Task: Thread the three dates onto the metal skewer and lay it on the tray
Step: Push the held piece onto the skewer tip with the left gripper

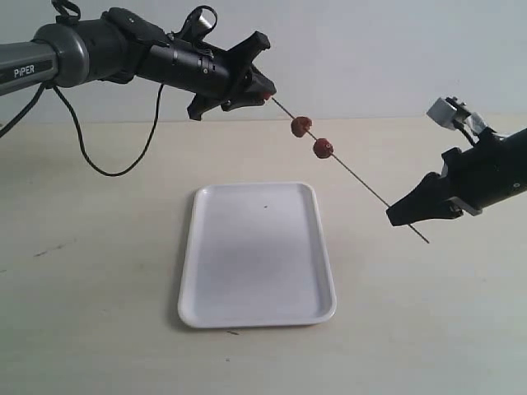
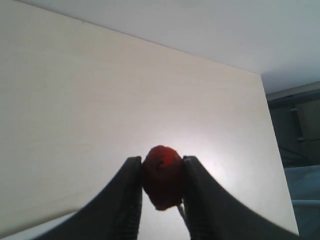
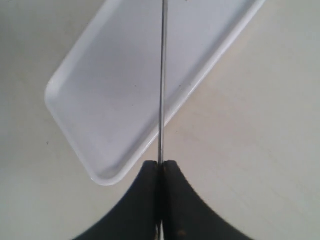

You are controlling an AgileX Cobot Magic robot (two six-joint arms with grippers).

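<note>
The thin metal skewer (image 1: pixel 362 181) slants through the air above the table, from upper left down to lower right. Two dates (image 1: pixel 301 126) (image 1: pixel 323 148) are threaded on its upper half. My left gripper (image 1: pixel 266 95) is shut on the third date (image 2: pixel 161 176) at the skewer's upper tip; the rod shows just beside the fruit. My right gripper (image 1: pixel 403 216) is shut on the skewer (image 3: pixel 161 100) near its lower end, a short length sticking out past the fingers. The white tray (image 1: pixel 257 252) lies flat below, with nothing on it but a tiny dark speck.
The pale wooden table (image 1: pixel 99 271) spreads around the tray. A black cable (image 1: pixel 99 164) loops down from the left arm at the back left. A light wall stands behind the table.
</note>
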